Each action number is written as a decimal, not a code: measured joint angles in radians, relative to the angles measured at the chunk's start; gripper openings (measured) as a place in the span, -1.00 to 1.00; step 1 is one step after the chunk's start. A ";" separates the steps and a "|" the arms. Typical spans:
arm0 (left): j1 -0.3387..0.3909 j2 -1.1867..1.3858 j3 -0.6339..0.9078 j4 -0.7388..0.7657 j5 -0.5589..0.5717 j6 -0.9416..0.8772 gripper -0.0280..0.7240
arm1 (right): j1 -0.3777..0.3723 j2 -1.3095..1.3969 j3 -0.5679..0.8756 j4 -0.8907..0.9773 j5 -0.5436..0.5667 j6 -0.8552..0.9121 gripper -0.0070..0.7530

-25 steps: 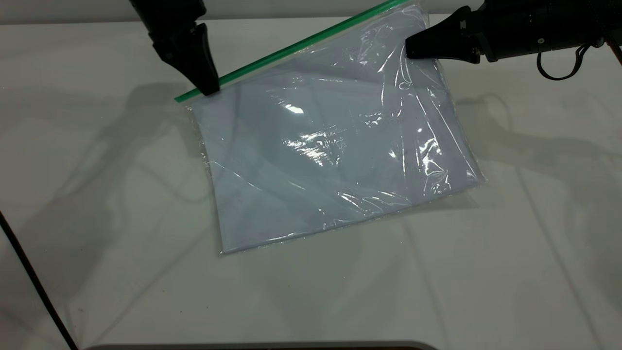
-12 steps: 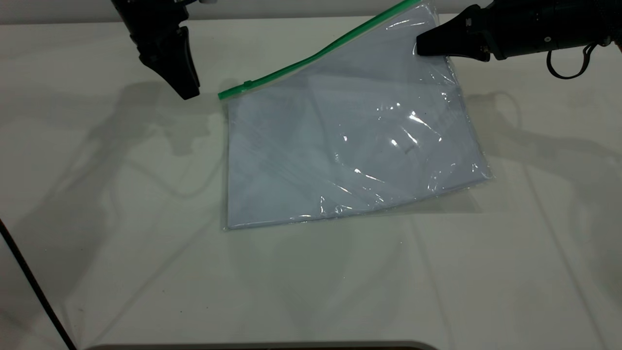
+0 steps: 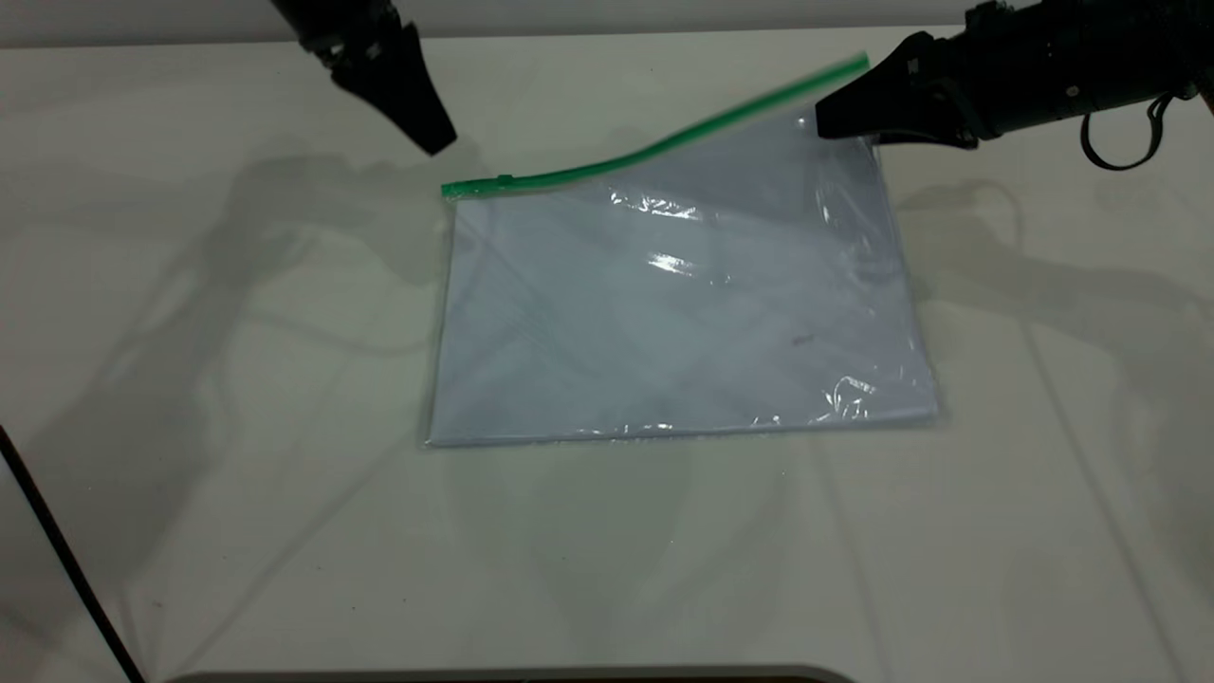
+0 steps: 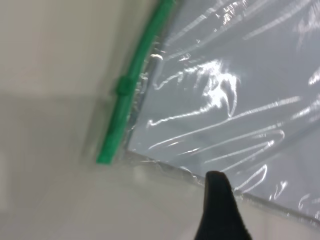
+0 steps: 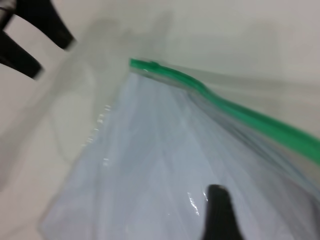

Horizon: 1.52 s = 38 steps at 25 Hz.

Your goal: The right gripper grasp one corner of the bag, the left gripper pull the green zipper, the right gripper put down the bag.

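Note:
The clear bag (image 3: 664,313) with white sheets lies nearly flat on the table. Its green zipper (image 3: 645,152) runs along the far edge, with the slider tab (image 3: 504,179) near the left end. My right gripper (image 3: 823,119) is opening at the far right corner, releasing that corner while it is still slightly raised. My left gripper (image 3: 432,133) hangs open beyond the zipper's left end, touching nothing. The left wrist view shows the zipper (image 4: 132,85), the tab (image 4: 122,86) and one finger (image 4: 216,182). The right wrist view shows the bag (image 5: 150,165), the zipper (image 5: 240,112) and the left gripper (image 5: 50,55), fingers apart.
The white table (image 3: 237,474) carries nothing else near the bag. A thin black cable (image 3: 57,550) crosses the near left corner. A grey rim (image 3: 512,675) lies along the near edge.
My left gripper let go of the zipper's left end and drew back toward the far edge. The bag sank and flattened onto the table as the right gripper lowered its corner.

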 joint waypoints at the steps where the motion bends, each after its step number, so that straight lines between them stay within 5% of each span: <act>1: 0.000 0.000 -0.019 0.000 0.000 -0.027 0.55 | 0.000 -0.001 0.000 -0.005 -0.034 0.018 0.56; 3: 0.000 0.000 -0.070 0.013 0.000 -0.094 0.55 | 0.000 -0.013 0.000 -0.022 -0.138 0.056 0.74; 7: 0.000 0.000 -0.203 0.072 0.000 -0.240 0.55 | 0.000 -0.091 0.000 -0.128 -0.382 0.150 0.82; 12: 0.000 -0.005 -0.427 0.183 0.000 -0.450 0.55 | -0.003 -0.260 0.000 -0.331 -0.447 0.337 0.71; 22: 0.000 -0.229 -0.546 0.448 0.001 -0.800 0.56 | -0.006 -0.741 0.001 -0.800 -0.356 0.809 0.57; 29: 0.000 -0.438 -0.537 0.534 0.001 -0.916 0.56 | -0.093 -1.096 0.001 -1.031 -0.156 1.117 0.57; 38: 0.000 -0.835 -0.076 0.551 0.001 -0.940 0.56 | -0.138 -1.275 0.002 -1.082 0.073 1.246 0.57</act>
